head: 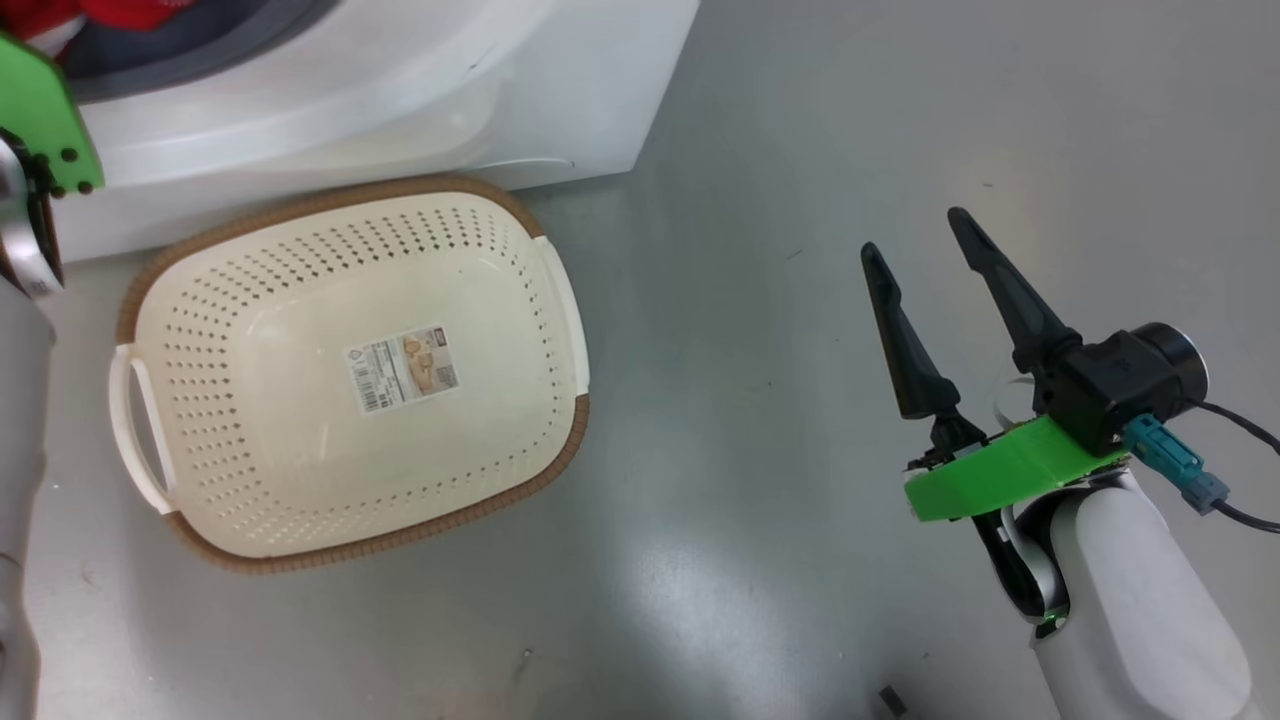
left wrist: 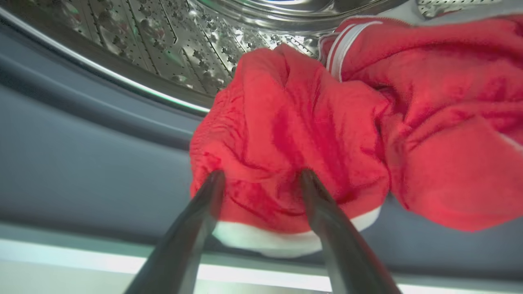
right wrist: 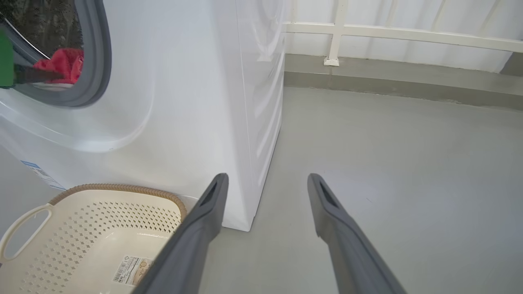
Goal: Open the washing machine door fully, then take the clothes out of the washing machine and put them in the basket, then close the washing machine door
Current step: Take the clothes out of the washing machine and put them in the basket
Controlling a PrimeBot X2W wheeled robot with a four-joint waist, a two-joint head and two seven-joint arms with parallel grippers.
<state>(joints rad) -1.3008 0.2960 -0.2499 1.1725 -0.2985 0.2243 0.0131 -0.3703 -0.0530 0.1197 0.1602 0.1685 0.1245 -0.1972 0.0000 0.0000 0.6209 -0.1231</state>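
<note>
The red clothes (left wrist: 294,134) with white trim lie at the drum's mouth, spilling over the grey rubber ring (left wrist: 81,163); they also show as a red patch (right wrist: 61,65) in the washing machine (right wrist: 184,81) opening and at the head view's top left (head: 90,12). My left gripper (left wrist: 261,177) stands open, its fingertips set against the front fold of the clothes. The cream basket (head: 350,520) sits empty on the floor before the machine. My right gripper (head: 915,240) hangs open over bare floor to the basket's right. The washing machine door is out of view.
The basket (right wrist: 81,228) rests close to the machine's front corner. A white railing (right wrist: 388,32) and a low kerb run along the far side. Grey floor (head: 750,500) stretches to the right of the basket.
</note>
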